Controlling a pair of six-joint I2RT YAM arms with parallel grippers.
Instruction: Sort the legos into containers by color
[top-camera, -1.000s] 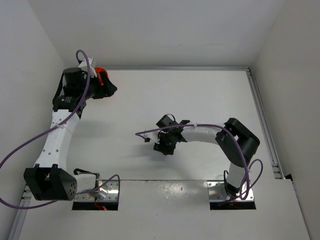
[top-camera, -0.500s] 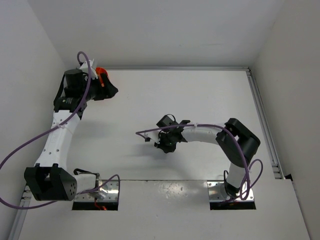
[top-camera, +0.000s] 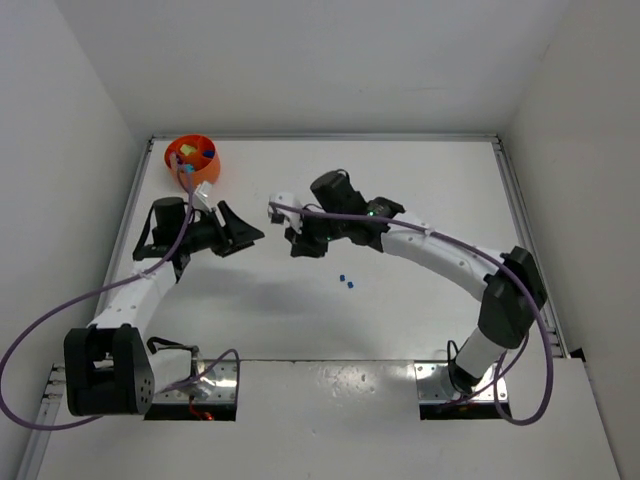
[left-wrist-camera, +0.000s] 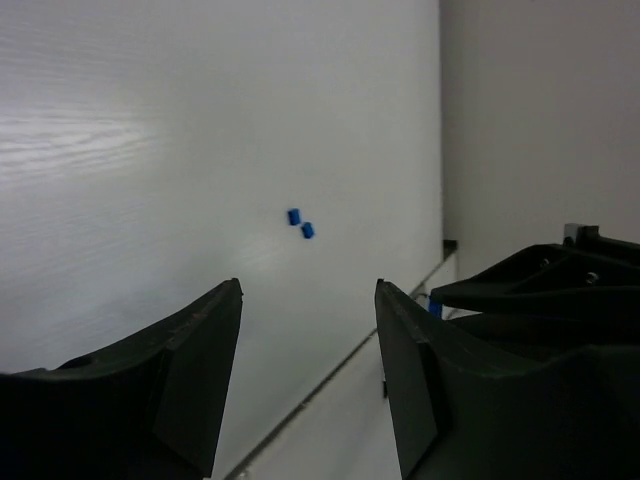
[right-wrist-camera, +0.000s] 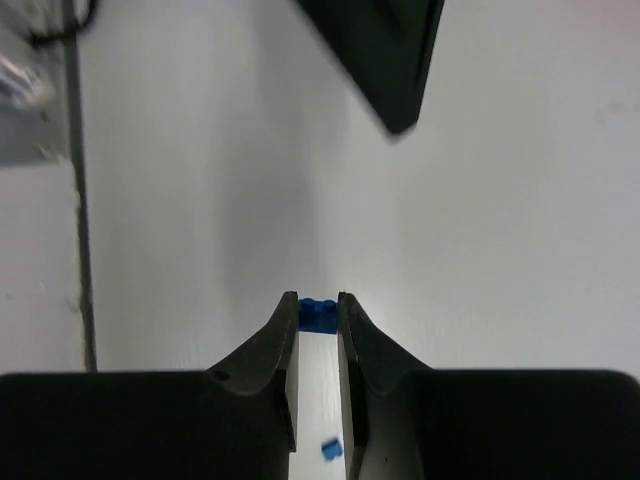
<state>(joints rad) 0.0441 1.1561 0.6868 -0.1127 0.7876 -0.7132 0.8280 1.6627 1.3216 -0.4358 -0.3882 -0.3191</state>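
Looks mostly done to me. The bowl (top-camera: 205, 170) in the far left corner of the bench (top-camera: 420, 180) already has lime and blue pieces in it. The right hand (right-wrist-camera: 317, 298) is clamped on a blue brick (right-wrist-camera: 318, 315) around mid-bench, well apart from the bowl. The left hand (left-wrist-camera: 308, 295) is spread apart with nothing in it, pointing at the right one from close by. The only other loose stuff I can spot is two blue bits (top-camera: 342, 277) lying just beside each other on the bench. So I'd guess three blues are left to drop in.
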